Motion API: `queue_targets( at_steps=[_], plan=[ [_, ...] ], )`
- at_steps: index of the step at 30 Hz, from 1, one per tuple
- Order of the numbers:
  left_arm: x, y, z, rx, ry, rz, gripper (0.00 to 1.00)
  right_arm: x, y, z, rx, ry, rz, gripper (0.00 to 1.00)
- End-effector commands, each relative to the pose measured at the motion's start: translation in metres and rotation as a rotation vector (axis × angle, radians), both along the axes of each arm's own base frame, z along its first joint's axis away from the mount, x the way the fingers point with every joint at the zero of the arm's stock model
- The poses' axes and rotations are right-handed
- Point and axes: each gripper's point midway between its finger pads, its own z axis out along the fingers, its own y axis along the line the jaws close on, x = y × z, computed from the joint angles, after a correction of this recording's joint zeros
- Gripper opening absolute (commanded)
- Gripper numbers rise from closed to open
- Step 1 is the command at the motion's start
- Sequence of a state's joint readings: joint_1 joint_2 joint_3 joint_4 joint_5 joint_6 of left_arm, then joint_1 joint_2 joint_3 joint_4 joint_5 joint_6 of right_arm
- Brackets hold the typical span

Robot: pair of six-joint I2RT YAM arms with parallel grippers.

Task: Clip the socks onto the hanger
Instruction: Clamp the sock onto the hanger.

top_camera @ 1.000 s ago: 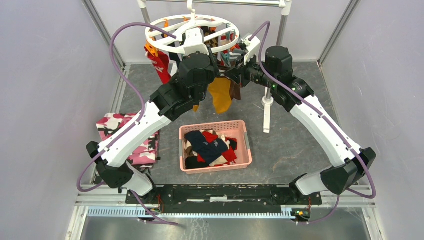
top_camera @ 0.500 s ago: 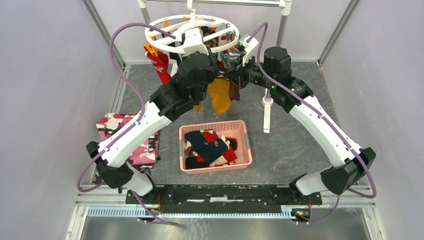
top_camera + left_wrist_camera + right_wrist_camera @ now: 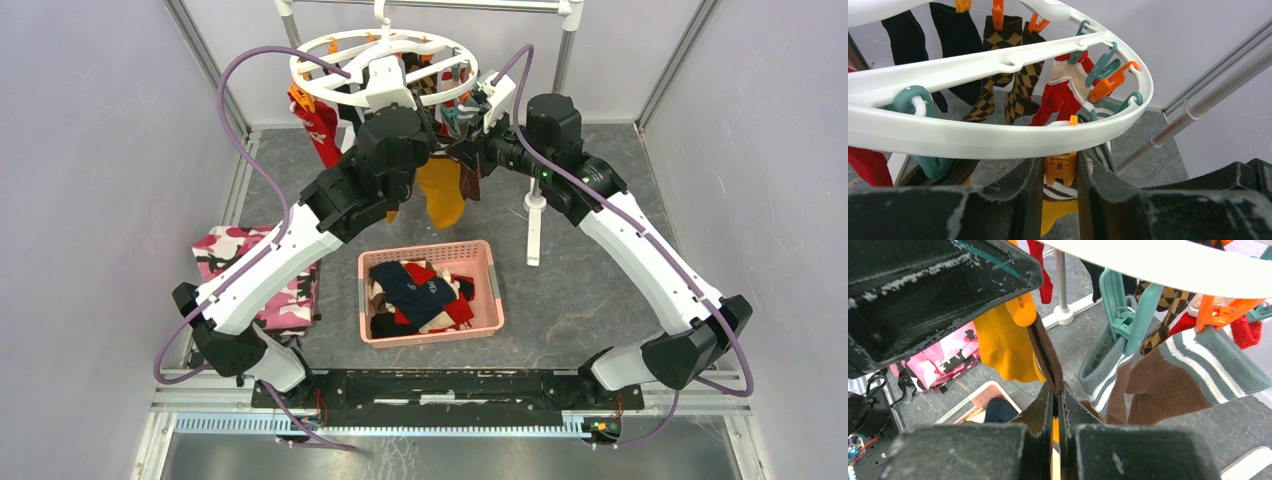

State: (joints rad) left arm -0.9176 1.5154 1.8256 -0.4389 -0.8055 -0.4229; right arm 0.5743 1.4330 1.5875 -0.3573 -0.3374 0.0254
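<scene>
Grips an orange clip [image 3: 1060, 172] under the hanger [image 3: 998, 140] with the left end effector [image 3: 1058, 166]. Pinches the brown cuff of a mustard-yellow sock [image 3: 1045, 352] in the closed right end effector [image 3: 1055, 390]

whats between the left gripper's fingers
An orange clip hanging under the hanger's ring sits between the fingers of the left gripper, in the left wrist view.

The hanger [image 3: 297, 68] hangs over the table's [image 3: 580, 280] far edge, socks [image 3: 440, 195] clipped on. A pink basket [image 3: 494, 285] holds more mid-table.
</scene>
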Motion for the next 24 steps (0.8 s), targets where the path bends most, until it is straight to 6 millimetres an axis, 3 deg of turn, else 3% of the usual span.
queue_targets(
  at_steps=[1, 13, 18, 24],
  plan=[
    [-0.002, 0.002, 0.011, -0.071, -0.019, 0.011, 0.02, -0.003, -0.006, 0.046, 0.054, -0.101, -0.024, 0.0],
    [-0.002, 0.002, 0.009, -0.069, -0.014, 0.007, 0.02, -0.002, -0.002, 0.057, 0.075, -0.113, -0.008, 0.0],
    [-0.005, 0.002, 0.017, -0.095, -0.029, -0.008, 0.02, -0.005, -0.005, 0.029, 0.014, -0.096, 0.003, 0.0],
    [-0.007, -0.003, 0.021, -0.122, -0.032, -0.037, 0.02, -0.013, -0.022, 0.001, -0.214, -0.145, 0.054, 0.0]
  ],
)
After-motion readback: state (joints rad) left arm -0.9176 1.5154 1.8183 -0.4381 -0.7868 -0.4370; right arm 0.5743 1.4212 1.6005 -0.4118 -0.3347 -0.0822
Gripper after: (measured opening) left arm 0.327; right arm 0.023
